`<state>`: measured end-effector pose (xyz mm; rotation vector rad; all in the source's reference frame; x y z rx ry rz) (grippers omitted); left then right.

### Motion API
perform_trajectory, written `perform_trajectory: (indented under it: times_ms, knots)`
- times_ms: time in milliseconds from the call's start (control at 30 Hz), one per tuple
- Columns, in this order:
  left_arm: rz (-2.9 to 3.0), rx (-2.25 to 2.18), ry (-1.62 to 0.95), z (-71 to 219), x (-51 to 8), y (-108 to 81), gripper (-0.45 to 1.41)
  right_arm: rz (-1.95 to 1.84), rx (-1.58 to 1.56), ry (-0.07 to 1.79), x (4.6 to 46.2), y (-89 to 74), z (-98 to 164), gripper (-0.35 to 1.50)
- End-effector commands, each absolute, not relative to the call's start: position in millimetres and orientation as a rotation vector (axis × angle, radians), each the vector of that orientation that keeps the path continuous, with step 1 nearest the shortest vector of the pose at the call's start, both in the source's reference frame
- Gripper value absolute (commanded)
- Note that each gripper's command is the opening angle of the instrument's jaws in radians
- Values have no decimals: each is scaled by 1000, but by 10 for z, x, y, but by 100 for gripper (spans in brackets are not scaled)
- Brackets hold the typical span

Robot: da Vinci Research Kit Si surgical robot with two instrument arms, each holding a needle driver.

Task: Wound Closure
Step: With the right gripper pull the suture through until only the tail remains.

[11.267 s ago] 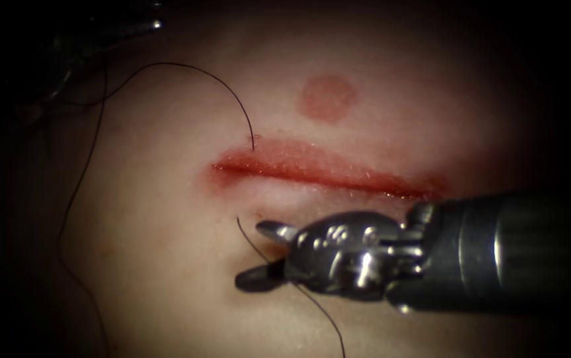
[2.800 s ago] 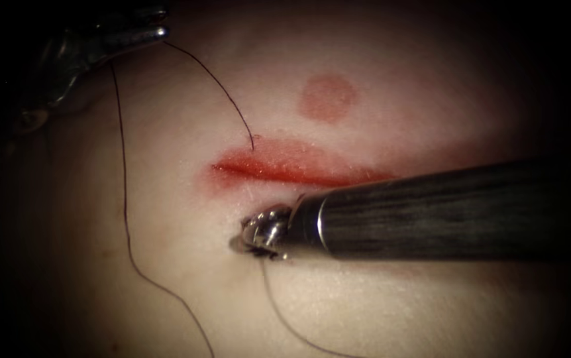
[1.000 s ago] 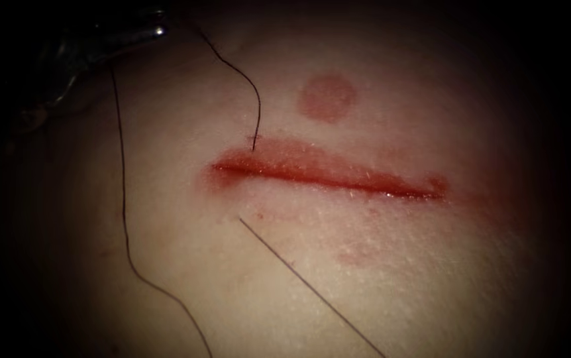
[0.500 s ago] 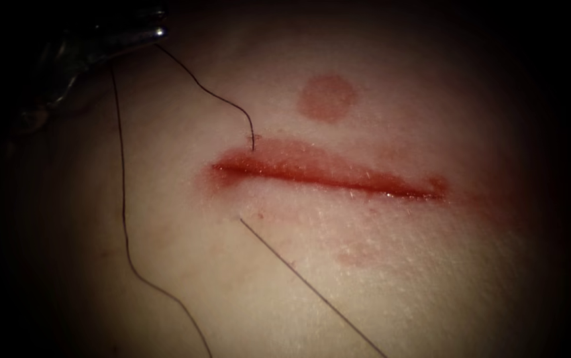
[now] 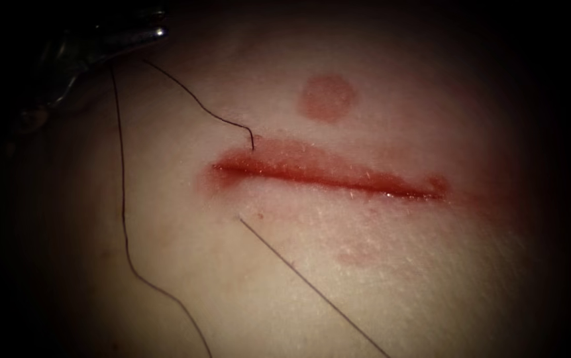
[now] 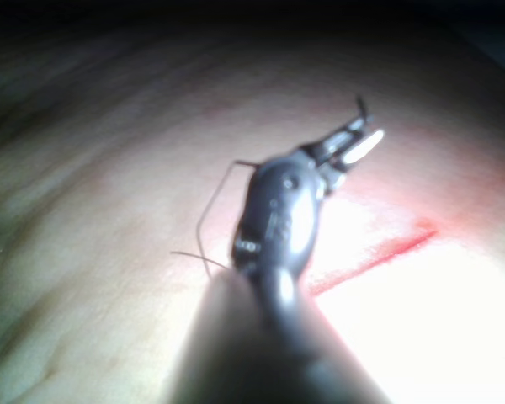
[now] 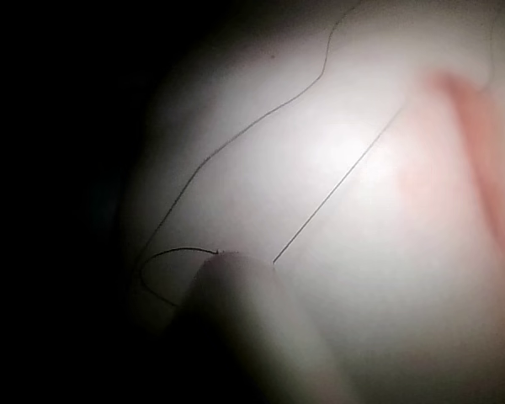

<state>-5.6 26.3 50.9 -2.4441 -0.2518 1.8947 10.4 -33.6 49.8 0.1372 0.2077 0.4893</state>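
The endoscope looks down on the tissue (image 5: pixel 378 278) from above and in front, close enough that the cut (image 5: pixel 325 174) runs across the middle. The left wrist camera sits just behind the left tool (image 6: pixel 347 150) and faces along its shaft toward the cut (image 6: pixel 374 257). The right wrist camera looks along its own shaft, very near the tissue (image 7: pixel 345 278). All three views share the thread (image 5: pixel 299 275) (image 6: pixel 209 220) (image 7: pixel 337 181) and the cut's surroundings.

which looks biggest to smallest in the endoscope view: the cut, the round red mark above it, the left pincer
1. cut, the longest.
2. round red mark and left pincer: unsure, since the pincer is half in shadow.
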Motion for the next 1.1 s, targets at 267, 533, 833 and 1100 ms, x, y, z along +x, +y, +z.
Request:
perform_trajectory:
  times_ms: [267, 533, 833, 1100]
  knots:
    - [1893, -2446, -252, 515, -61, 264, -35, 497, 164, 199, 81, -356, 488, -35]
    - [1894, -2446, -252, 515, -61, 264, -35, 495, 179, 187, 67, -364, 477, -35]
    - [1894, -2445, -251, 515, -61, 263, -35, 504, 172, 188, 71, -359, 479, -33]
    - [1894, -2445, -251, 515, -61, 263, -35, 564, 28, 181, 60, -341, 478, 148]
